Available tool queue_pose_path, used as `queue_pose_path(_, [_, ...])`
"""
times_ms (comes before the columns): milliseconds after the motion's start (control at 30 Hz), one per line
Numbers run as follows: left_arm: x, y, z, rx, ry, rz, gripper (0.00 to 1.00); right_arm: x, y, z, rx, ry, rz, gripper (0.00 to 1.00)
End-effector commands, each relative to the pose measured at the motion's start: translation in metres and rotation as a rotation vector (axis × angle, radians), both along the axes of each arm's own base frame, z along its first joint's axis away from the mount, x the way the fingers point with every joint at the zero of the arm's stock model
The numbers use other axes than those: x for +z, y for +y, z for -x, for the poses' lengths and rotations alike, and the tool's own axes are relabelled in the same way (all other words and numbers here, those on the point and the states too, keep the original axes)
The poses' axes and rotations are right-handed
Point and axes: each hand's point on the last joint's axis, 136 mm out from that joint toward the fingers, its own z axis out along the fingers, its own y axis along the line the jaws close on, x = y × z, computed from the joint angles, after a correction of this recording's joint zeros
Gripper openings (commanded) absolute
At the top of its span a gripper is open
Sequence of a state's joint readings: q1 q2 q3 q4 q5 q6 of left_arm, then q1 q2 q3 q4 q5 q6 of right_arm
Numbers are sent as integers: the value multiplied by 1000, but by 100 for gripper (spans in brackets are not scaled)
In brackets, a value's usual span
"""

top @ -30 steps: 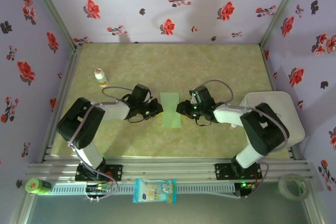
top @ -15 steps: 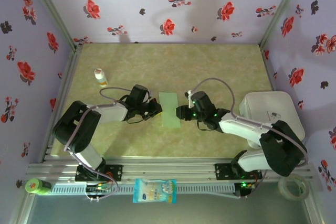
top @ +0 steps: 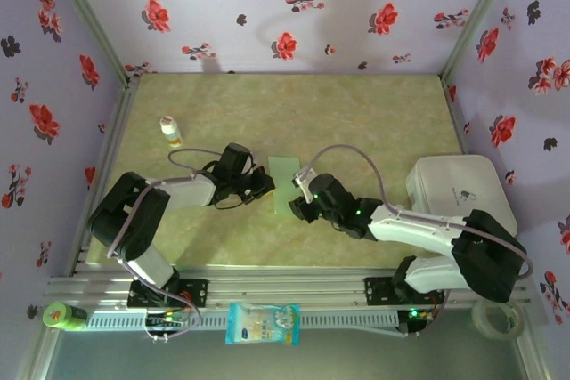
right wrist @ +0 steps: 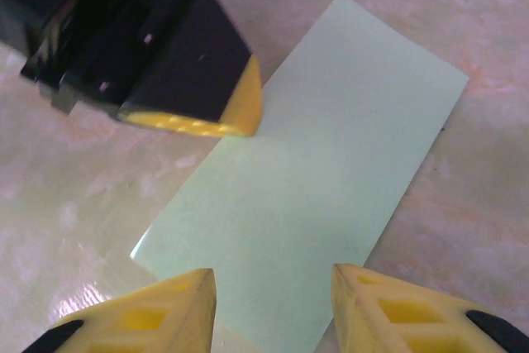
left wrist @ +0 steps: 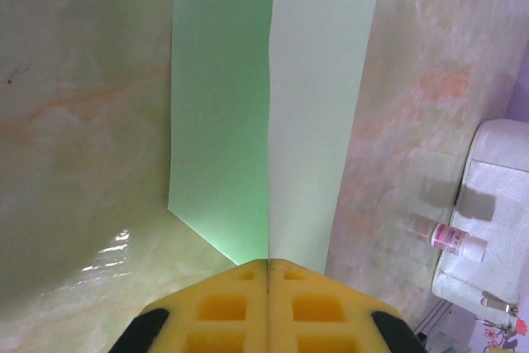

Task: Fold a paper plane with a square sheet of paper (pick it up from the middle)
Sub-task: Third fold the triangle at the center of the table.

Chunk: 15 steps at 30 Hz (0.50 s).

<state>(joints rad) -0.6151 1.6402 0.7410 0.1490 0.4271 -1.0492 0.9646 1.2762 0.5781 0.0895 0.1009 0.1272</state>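
Note:
The square sheet of paper lies mid-table, folded into a pale mint-green rectangle. My left gripper is shut on its left long edge. In the left wrist view the closed yellow fingertips meet the paper, and a straight crease runs ahead from their seam. My right gripper hovers open over the sheet's near end. In the right wrist view its two yellow fingers stand apart on either side of the paper, with nothing between them. The left gripper's tip touches the paper's edge there.
A small white bottle stands at the far left of the table. A white box sits on the right side. On the front rail lie a white-and-blue packet, a tape roll and a green object. Floral walls enclose the table.
My right gripper has swung from the paper's right edge round to its near end, closer to the front, and its jaws have opened wider. The left gripper and the paper have stayed put.

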Motion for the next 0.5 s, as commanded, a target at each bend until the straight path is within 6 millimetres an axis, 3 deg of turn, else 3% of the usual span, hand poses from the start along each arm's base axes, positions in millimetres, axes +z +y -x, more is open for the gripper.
queue_pose_path(0, [8,0,0,22,-1,15,0,0,5,7,88,-134,90,43])
queue_pose_path(233, [11,-2,0,28,8,30,0,-7,35,22,177,-277,178,50])
queue_pose_path(467, [12,-2,-1,34,14,37,0,-21,44,15,134,-400,279,51])
